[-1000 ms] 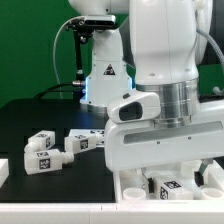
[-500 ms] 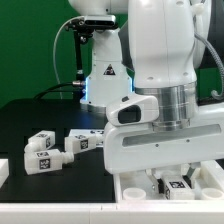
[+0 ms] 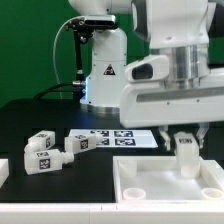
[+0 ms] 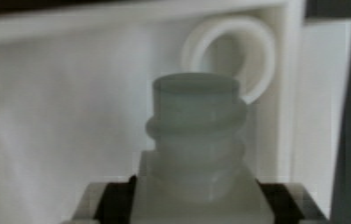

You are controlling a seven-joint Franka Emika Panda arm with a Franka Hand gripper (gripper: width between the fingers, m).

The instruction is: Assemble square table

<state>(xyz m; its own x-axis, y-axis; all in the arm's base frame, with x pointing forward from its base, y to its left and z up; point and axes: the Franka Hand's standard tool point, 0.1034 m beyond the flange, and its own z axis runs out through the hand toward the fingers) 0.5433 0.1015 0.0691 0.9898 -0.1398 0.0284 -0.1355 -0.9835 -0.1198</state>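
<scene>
table leg [image 3: 186,160]: on its side, clamped between the jaws of the gripper [image 3: 186,143], over the square tabletop [image 3: 140,192] and near a corner hole [image 4: 238,55]. to seat it well, turn the leg vertical and centre it on the hole before lowering. the arm points straight down. other legs [image 3: 42,152] lie on the worktop [image 3: 30,115], close together.

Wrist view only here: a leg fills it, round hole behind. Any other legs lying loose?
Observer: Yes, at least two loose legs lie on the dark table, toward the exterior view's left.
Operator: Anything between them and me?
Observer: The marker board, flat on the table.
Operator: And where am I holding mine?
Observer: The tool holds the leg level near the square slab's far rim, at the exterior view's right.
</scene>
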